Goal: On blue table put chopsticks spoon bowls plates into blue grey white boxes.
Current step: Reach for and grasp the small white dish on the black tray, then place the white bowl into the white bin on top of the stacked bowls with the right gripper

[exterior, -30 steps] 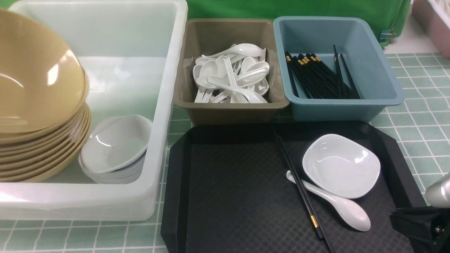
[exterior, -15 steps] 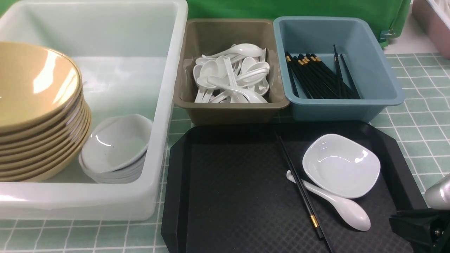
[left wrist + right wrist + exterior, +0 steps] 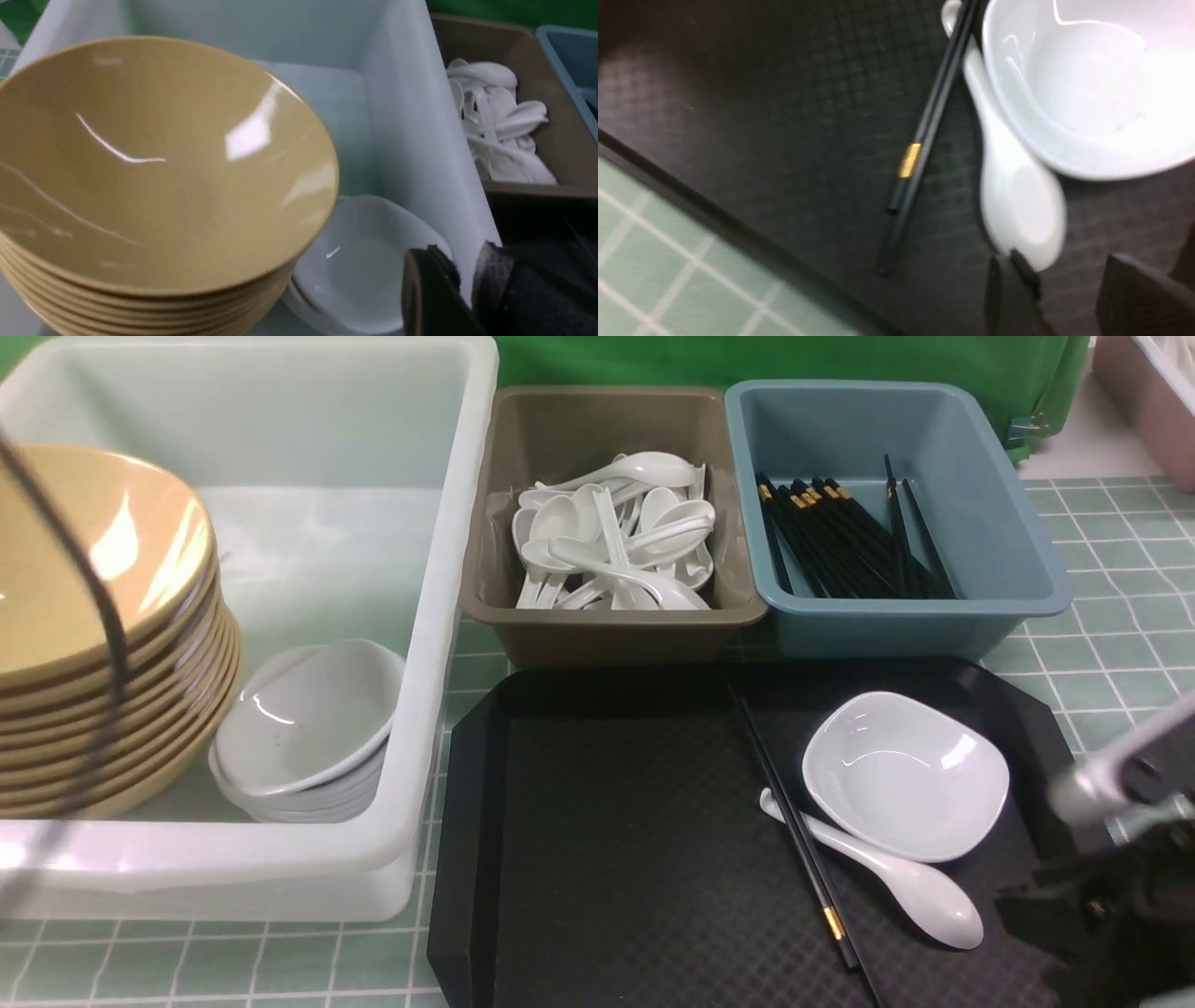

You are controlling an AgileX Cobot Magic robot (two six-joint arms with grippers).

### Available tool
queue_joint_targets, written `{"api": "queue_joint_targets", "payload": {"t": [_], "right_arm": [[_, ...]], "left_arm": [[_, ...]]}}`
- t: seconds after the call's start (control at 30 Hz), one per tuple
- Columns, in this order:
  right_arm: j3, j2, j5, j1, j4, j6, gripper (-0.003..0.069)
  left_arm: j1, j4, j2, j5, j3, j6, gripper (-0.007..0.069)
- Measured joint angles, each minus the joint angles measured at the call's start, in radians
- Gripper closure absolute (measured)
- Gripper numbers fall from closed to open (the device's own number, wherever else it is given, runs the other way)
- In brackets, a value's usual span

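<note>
A stack of yellow bowls [image 3: 93, 569] sits in the white box [image 3: 457, 569] beside stacked white plates [image 3: 308, 719]. My left gripper [image 3: 460, 261] hovers shut and empty high in front of the white box, apart from the bowls [image 3: 154, 158]. The grey box [image 3: 607, 625] holds spoons and the blue box [image 3: 1027, 551] holds chopsticks. On the black tray [image 3: 607, 821] lie a white plate [image 3: 906, 775], a spoon [image 3: 920, 891] and chopsticks [image 3: 794, 821]. My right gripper [image 3: 1064, 280] is open just beyond the spoon's scoop [image 3: 1017, 200], blurred at the tray's right front corner.
The blue table [image 3: 1111, 681] shows around the tray and boxes. A pink box [image 3: 1148, 401] stands at the far right and a green cloth [image 3: 747, 359] hangs behind the boxes. A dark cable [image 3: 103, 616] of the left arm crosses in front of the bowls.
The top yellow bowl, tilted and raised a second ago, now lies flat on the stack. The right gripper has come in toward the spoon and its jaws have widened.
</note>
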Motion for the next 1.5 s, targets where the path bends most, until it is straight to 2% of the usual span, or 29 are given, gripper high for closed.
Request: {"api": "queue_joint_targets", "payload": {"t": [0.1, 0.13, 0.2, 0.33, 0.53, 0.8, 1.03, 1.17, 1.27, 1.4, 1.5], "right_arm": [[-0.132, 0.149, 0.048, 0.000, -0.149, 0.064, 0.0295], [-0.148, 0.158, 0.050, 0.000, -0.159, 0.072, 0.0293], [-0.231, 0.265, 0.059, 0.000, -0.283, 0.174, 0.0265], [-0.356, 0.421, 0.060, 0.000, -0.417, 0.280, 0.0230], [-0.496, 0.640, 0.062, -0.038, -0.449, 0.336, 0.0207], [-0.529, 0.768, 0.072, -0.076, -0.418, 0.325, 0.0218], [-0.540, 0.770, 0.083, -0.080, -0.323, 0.253, 0.0372], [-0.541, 0.716, 0.121, -0.080, -0.301, 0.242, 0.0444], [-0.541, 0.633, 0.167, -0.080, -0.237, 0.183, 0.0522], [-0.538, 0.506, 0.203, -0.080, -0.122, 0.098, 0.0572], [-0.538, 0.425, 0.213, -0.080, -0.055, 0.058, 0.0576]], "left_arm": [[-0.017, 0.057, -0.120, -0.023, 0.156, 0.005, 0.0622], [-0.018, 0.062, -0.129, -0.025, 0.166, 0.005, 0.0623], [-0.018, 0.108, -0.242, -0.059, 0.304, -0.003, 0.0623], [-0.018, 0.129, -0.394, -0.139, 0.461, -0.006, 0.0623], [-0.018, 0.148, -0.594, -0.309, 0.584, -0.008, 0.0623], [-0.018, 0.158, -0.636, -0.361, 0.586, -0.018, 0.0623], [-0.018, 0.167, -0.636, -0.370, 0.586, -0.019, 0.0623], [-0.018, 0.178, -0.636, -0.377, 0.590, -0.019, 0.0623], [-0.018, 0.178, -0.636, -0.377, 0.592, -0.019, 0.0623], [-0.018, 0.178, -0.636, -0.380, 0.592, -0.019, 0.0623], [-0.018, 0.178, -0.636, -0.380, 0.592, -0.020, 0.0623]]}}
